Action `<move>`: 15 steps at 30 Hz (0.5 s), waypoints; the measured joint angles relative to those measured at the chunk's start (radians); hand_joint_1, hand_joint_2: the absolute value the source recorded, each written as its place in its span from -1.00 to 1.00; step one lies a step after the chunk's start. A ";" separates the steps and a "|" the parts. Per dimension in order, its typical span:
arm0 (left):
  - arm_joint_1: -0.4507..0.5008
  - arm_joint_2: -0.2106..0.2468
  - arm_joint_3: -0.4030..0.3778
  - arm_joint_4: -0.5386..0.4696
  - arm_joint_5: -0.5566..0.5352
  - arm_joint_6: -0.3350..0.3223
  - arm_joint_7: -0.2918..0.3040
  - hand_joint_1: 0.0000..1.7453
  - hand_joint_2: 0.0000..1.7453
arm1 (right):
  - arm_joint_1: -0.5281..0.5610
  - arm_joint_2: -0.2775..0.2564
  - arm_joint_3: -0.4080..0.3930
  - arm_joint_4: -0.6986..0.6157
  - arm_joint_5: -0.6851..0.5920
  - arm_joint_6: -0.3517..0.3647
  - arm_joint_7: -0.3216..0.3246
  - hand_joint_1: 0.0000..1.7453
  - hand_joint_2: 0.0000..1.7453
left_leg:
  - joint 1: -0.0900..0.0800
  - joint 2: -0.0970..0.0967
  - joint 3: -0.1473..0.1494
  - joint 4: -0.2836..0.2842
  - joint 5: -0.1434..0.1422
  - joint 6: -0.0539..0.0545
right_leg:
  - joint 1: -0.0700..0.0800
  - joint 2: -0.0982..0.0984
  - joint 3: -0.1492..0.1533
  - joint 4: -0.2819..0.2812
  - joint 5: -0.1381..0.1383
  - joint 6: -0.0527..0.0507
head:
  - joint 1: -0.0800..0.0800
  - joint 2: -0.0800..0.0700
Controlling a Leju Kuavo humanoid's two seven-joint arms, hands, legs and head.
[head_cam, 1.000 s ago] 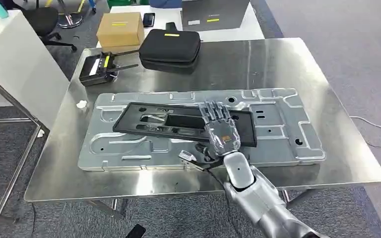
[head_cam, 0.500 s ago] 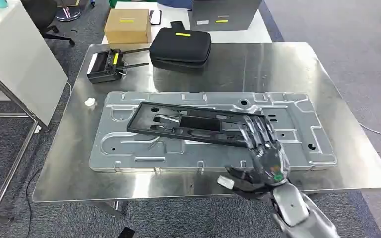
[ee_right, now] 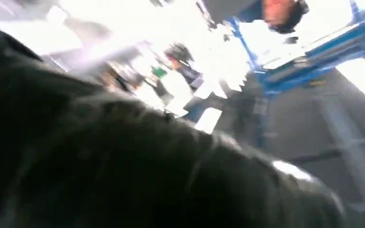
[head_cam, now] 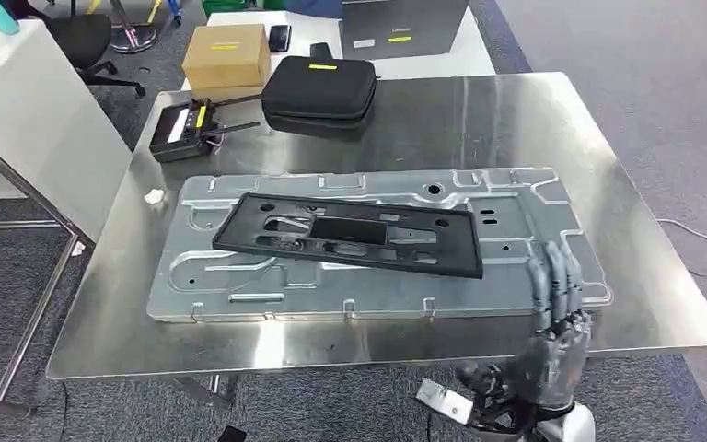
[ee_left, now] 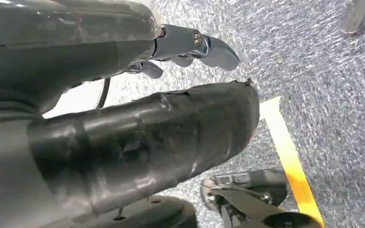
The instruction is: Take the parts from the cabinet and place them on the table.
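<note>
A long black plastic frame (head_cam: 350, 235) lies flat on a big pressed silver metal panel (head_cam: 239, 276), which rests on the steel table (head_cam: 515, 120). My right hand (head_cam: 552, 341) hovers at the table's front right edge, its fingers reaching across the panel's corner in the view. Its fingers are stretched out and apart, and it holds nothing. It is clear of the black frame. My left hand (ee_left: 123, 118) hangs over grey carpet with a yellow floor line, thumb and fingers apart around nothing. The right wrist view is blurred, with the dark hand (ee_right: 123, 166) in front.
At the table's far side sit a black zip case (head_cam: 318, 87) and a black handheld device with antennas (head_cam: 189, 124). A small white scrap (head_cam: 154, 196) lies near the left edge. A cardboard box (head_cam: 226, 53) stands behind, and white furniture (head_cam: 37, 120) stands to the left.
My right hand has drawn back from on top of the black frame to the front right edge of the table, leaving the frame lying on the panel. The camera wobbled slightly.
</note>
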 joint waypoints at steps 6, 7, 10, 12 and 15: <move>0.007 0.000 0.017 0.000 0.012 0.013 -0.005 -1.00 -1.00 | 0.053 0.062 -0.008 -0.010 -0.161 0.000 0.002 -1.00 -1.00 | -0.007 0.000 0.170 -0.312 0.129 0.021 | 0.006 0.004 -0.003 0.010 0.004 0.012 | 0.001 0.000; 0.008 0.000 0.019 0.000 0.015 0.014 -0.006 -1.00 -1.00 | 0.059 0.063 -0.006 -0.012 -0.182 0.000 0.006 -1.00 -1.00 | -0.008 0.000 0.168 -0.310 0.130 0.023 | 0.005 0.004 -0.003 0.008 0.007 0.017 | 0.000 0.000; 0.016 0.001 0.024 0.000 0.017 0.019 -0.006 -1.00 -1.00 | 0.077 0.063 0.000 -0.020 -0.213 0.000 0.016 -1.00 -1.00 | 0.000 0.005 0.167 -0.324 0.151 0.047 | 0.002 0.006 -0.006 0.013 0.003 0.035 | 0.001 0.000; 0.015 0.001 0.027 0.000 0.017 0.019 -0.008 -1.00 -1.00 | 0.084 0.063 0.004 -0.023 -0.228 0.000 0.019 -1.00 -1.00 | -0.001 0.007 0.154 -0.324 0.161 0.061 | 0.000 0.007 -0.039 0.098 -0.083 0.041 | 0.002 0.000; 0.017 0.001 0.034 0.000 0.017 0.019 -0.010 -1.00 -1.00 | 0.096 0.063 0.005 -0.023 -0.250 0.000 0.019 -1.00 -1.00 | -0.004 0.009 0.130 -0.318 0.172 0.062 | -0.003 0.006 -0.101 0.291 -0.179 0.049 | 0.002 0.000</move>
